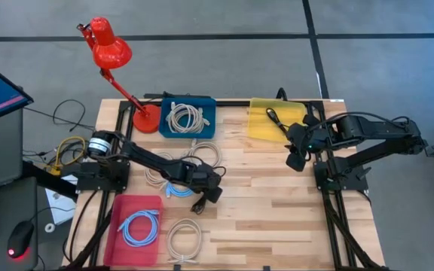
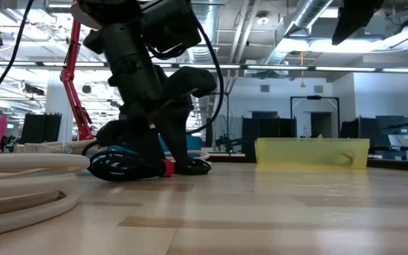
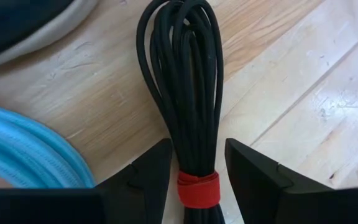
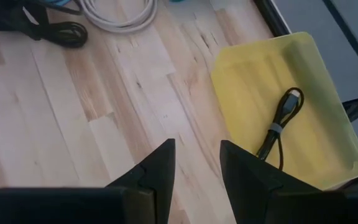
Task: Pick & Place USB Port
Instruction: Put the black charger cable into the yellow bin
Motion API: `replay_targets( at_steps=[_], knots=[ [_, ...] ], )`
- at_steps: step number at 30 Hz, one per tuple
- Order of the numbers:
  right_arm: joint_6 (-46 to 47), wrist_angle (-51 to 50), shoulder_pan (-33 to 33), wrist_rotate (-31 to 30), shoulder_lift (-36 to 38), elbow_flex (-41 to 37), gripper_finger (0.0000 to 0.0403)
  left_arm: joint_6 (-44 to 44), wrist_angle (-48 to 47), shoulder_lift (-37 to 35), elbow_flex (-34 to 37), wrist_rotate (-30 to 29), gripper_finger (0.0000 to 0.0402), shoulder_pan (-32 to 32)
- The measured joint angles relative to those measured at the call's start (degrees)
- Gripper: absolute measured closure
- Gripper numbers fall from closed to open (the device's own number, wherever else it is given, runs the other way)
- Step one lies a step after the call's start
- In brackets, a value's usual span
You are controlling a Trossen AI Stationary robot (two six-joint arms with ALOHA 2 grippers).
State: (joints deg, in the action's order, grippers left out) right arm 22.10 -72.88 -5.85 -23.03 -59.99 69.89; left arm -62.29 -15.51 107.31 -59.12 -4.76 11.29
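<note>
A black USB cable bundle [image 3: 188, 81], bound by a red strap [image 3: 199, 188], lies flat on the wooden table near its middle [image 1: 206, 197]. My left gripper [image 3: 197, 168] is down at the table, open, with one finger on each side of the bundle at the strap; a thin gap shows on both sides. The low view shows the bundle [image 2: 129, 168] under that gripper. My right gripper [image 4: 197, 162] is open and holds nothing, hovering over the table [image 1: 296, 154] beside the yellow tray [image 4: 328, 93], where another black cable [image 4: 278, 127] lies.
A light blue cable [image 3: 23, 149] and white cable coils [image 1: 194, 162] lie close to the left gripper. A blue bin with a white cable [image 1: 187, 117] and a red lamp [image 1: 111, 49] stand at the far edge. The pink tray [image 1: 136, 226] sits near left.
</note>
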Motion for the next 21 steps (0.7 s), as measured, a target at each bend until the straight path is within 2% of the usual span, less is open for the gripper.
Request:
replay_targets(
  at_steps=[6, 10, 16, 21],
  knots=[
    [-0.1, 0.0, 0.0, -2.1, 0.0, 0.0, 0.0284, -0.1, 1.0, 0.1, 1.3, -0.1, 0.0254, 0.0],
    [-0.1, 0.0, 0.0, -2.8, 0.0, 0.0, 0.0284, -0.1, 2.2, 0.1, 2.1, -0.1, 0.0288, 0.0],
    [-0.1, 0.0, 0.0, -2.8, 0.0, 0.0, 0.0284, -0.2, 3.6, 0.2, 2.6, 0.0, 0.0367, 0.0],
    [-0.1, 0.0, 0.0, -2.5, 0.0, 0.0, 0.0284, 0.4, 4.5, -0.3, 2.7, 0.3, 0.0369, 0.0]
  ],
)
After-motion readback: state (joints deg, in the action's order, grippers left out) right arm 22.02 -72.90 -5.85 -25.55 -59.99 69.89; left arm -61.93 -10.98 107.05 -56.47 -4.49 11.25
